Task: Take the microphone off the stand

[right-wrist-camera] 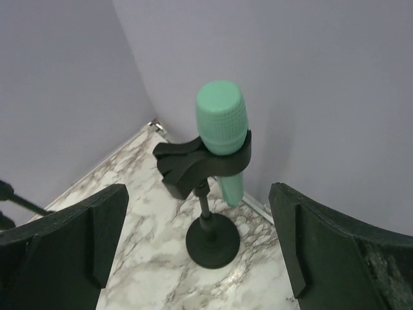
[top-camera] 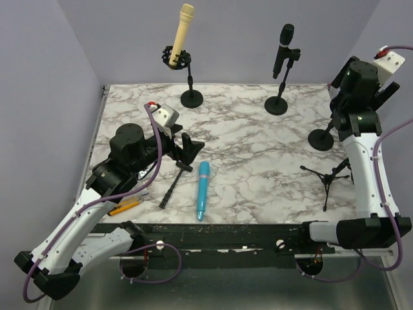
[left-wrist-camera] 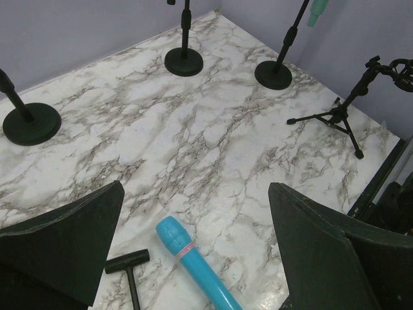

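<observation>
A green microphone [right-wrist-camera: 222, 129] sits upright in the black clip [right-wrist-camera: 193, 165] of a round-base stand [right-wrist-camera: 212, 240] near the back right corner. My right gripper [right-wrist-camera: 197, 194] is open, above and in front of it, one finger on each side, not touching. In the top view the right gripper [top-camera: 339, 97] hides this microphone; only the stand's base [top-camera: 321, 139] shows. My left gripper [top-camera: 187, 147] is open and empty, high over the table by a blue microphone [left-wrist-camera: 190, 261] lying flat.
A cream microphone [top-camera: 182, 29] and a black microphone [top-camera: 282, 48] stand in stands at the back. A small tripod stand [top-camera: 332, 174] is at the right front. A black T-shaped rod [top-camera: 174, 184] and a yellow tool [top-camera: 122, 208] lie at the left front.
</observation>
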